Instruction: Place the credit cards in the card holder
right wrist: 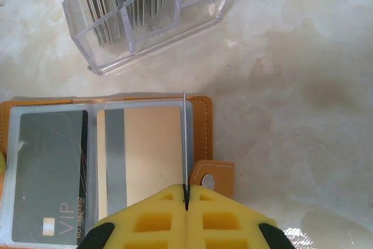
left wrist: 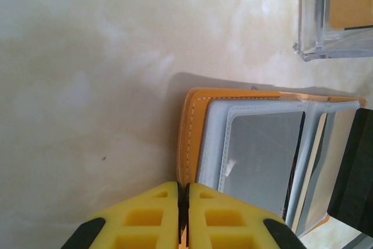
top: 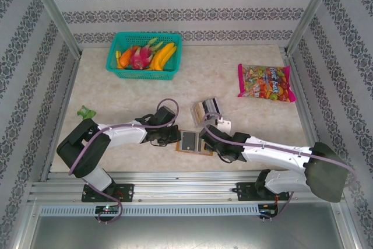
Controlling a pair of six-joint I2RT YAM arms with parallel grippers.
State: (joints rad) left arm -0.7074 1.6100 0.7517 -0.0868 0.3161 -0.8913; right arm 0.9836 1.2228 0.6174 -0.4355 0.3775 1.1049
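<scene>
Wallet [top: 194, 142] lies open at the table's [top: 250, 123] near edge. Left gripper [left wrist: 183, 202] closes on its cover edge; right gripper [right wrist: 186, 199] pinches a card [right wrist: 185, 144] edge-on. Likely mid-insertion; next it needs tipping into a free sleeve.

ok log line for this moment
left gripper: closing on card holder edge | right gripper: shut on credit card, edge-on over open card holder | card not yet slotted

The right claw [right wrist: 186, 201] pinches a thin card [right wrist: 185, 144] edge-on over the open card holder [right wrist: 204, 123]; at 12 o'clock stands a clear card box [right wrist: 198, 10].
</scene>
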